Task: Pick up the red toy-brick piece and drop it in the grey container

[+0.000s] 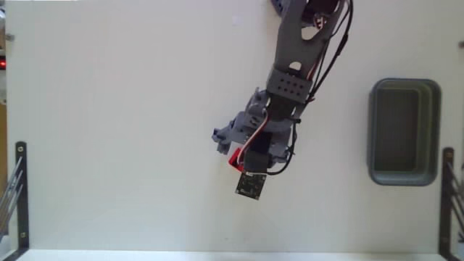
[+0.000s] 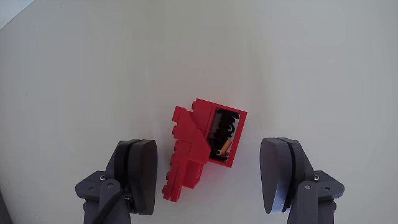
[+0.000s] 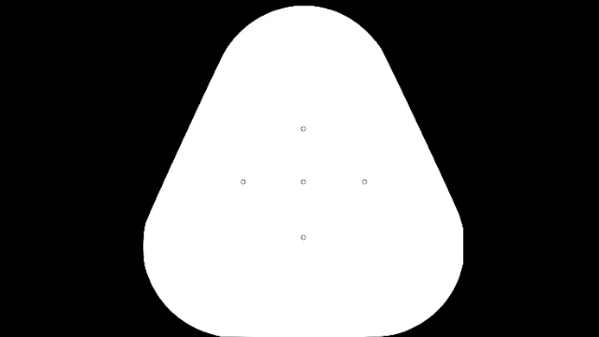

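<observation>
No step of the transfer is complete: the red toy-brick piece [image 2: 202, 147] lies on the white table [image 1: 109, 145] between the spread fingers [image 2: 140, 174] of the gripper [image 2: 208, 180], ungripped. Remaining: close, lift, carry to the grey container [image 1: 404, 132], well apart at the fixed view's right, and release

White table [image 1: 109, 109], red toy-brick piece [image 2: 199, 146] lying on it, grey container [image 1: 404, 132] at right in fixed view

Fixed view high overhead, wrist view close, both over red toy-brick piece [image 2: 202, 146].
</observation>
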Motion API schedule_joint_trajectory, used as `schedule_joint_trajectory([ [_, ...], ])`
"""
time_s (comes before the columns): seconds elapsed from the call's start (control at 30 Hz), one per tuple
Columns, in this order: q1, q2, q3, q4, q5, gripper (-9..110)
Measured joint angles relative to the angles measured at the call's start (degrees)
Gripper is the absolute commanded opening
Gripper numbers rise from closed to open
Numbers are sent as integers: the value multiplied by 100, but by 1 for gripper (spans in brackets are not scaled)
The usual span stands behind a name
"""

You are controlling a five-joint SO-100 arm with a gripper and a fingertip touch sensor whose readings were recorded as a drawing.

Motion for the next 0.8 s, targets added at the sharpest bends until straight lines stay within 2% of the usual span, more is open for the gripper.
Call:
schedule_joint_trajectory([
  [0.8,0,0,0,0,0,100],
])
